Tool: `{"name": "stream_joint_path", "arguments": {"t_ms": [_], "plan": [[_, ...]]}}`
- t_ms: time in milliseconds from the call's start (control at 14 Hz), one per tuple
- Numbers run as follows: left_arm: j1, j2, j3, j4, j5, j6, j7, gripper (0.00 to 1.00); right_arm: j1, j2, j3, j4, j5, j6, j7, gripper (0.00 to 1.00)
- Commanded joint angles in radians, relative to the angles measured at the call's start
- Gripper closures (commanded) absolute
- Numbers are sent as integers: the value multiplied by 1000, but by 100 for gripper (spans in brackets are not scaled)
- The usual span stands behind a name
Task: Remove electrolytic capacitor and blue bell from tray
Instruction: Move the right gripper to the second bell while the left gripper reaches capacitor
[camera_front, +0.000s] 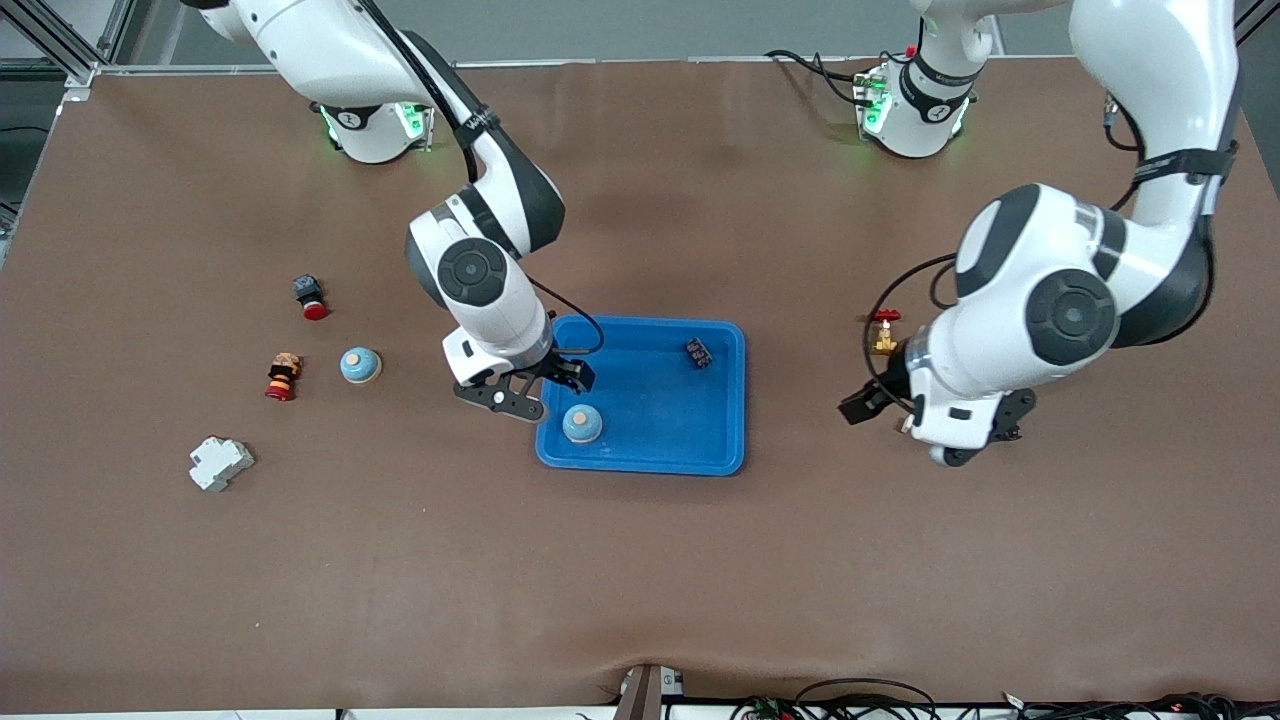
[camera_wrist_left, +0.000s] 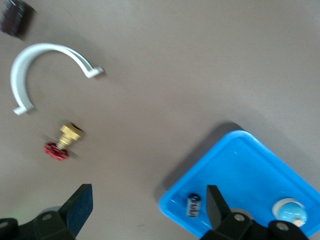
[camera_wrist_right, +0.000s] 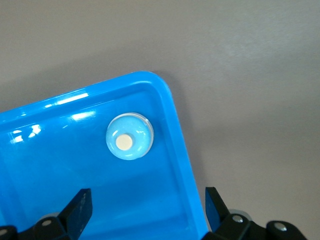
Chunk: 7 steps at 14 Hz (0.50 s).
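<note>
Nearest, white plastic block (camera_front: 221, 463) lying on the brown surface (camera_front: 640, 570) toward the right arm's end. Next, blue tray (camera_front: 720, 440) at mid-surface, holding a blue bell (camera_front: 581, 423) in its nearer corner toward the right arm and a small black capacitor (camera_front: 698, 352) in its farther corner toward the left arm. Right gripper (camera_front: 540, 392) poised over the tray's edge just beside the bell, fingers (camera_wrist_right: 80, 210) spread apart, empty. Left gripper (camera_front: 905, 410) hanging above bare surface off the tray's other end, fingers (camera_wrist_left: 82, 207) likewise wide apart, gripping nothing. Farther off: second blue bell (camera_front: 359, 365), red-and-orange part (camera_front: 283, 376), red-capped push button (camera_front: 310, 296), brass valve with red handle (camera_front: 884, 332). White curved clip (camera_wrist_left: 45, 70) showing only on the left wrist view.
</note>
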Motion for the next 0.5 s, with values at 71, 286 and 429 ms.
{"name": "stream_joint_path", "arguments": {"t_ms": [71, 286, 429], "plan": [[-79, 34, 1, 4, -4, 43, -119, 0, 28, 98, -18, 106, -36, -13, 49, 0], [-150, 60, 6, 1, 7, 86, -211, 0, 30, 135, -18, 142, -61, -10, 77, 0], [-181, 74, 6, -1, 27, 126, -283, 0, 28, 151, -18, 151, -64, -7, 80, 0]]}}
